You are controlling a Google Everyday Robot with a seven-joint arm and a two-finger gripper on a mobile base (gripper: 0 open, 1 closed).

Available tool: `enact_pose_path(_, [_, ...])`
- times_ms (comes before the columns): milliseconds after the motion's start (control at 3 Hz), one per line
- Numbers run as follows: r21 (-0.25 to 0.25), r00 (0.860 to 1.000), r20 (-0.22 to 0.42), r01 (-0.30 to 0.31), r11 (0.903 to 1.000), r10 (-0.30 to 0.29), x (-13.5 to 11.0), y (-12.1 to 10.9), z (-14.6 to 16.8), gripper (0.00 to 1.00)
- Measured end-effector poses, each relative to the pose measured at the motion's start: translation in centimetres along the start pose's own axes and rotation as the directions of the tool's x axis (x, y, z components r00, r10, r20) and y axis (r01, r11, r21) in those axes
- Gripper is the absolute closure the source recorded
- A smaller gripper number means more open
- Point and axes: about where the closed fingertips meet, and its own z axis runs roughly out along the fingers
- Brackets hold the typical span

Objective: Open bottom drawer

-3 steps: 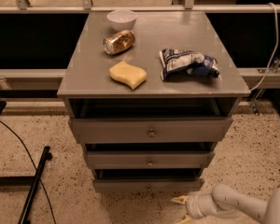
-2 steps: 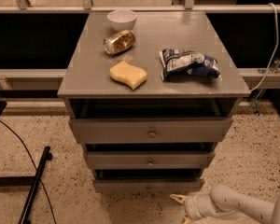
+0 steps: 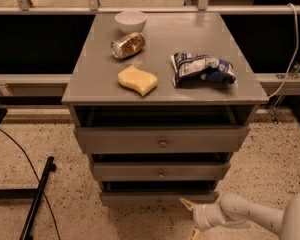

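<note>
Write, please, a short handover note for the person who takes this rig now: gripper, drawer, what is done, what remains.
Gripper: open, holding nothing, low near the floor, in front of the right part of the bottom drawer. Whether a fingertip touches the front, I cannot tell.
Bottom drawer: lowest of the three grey fronts, appears not pulled out.
Done: the approach to the drawer only.
Left: get a hold on the drawer front, then pull it straight out.
</note>
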Motion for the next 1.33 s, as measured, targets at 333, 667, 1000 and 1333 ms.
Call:
enact_pose_path(333, [0.008, 1.0, 0.001, -0.013, 0.9999, 0.013, 1.5, -1.7, 0.6, 0.0])
enact_pose_path(667, [0.019, 1.0, -0.006, -0.019, 0.9996, 0.019, 2.6, -3.4, 0.9, 0.0])
enact_pose_path(1000, [0.033, 0.999, -0.03, -0.036, 0.9988, 0.037, 4.0, -5.1, 1.1, 0.0])
enact_pose_path(1333, [0.033, 0.997, -0.036, -0.061, 0.9976, 0.062, 5.5, -6.7, 1.5, 0.0])
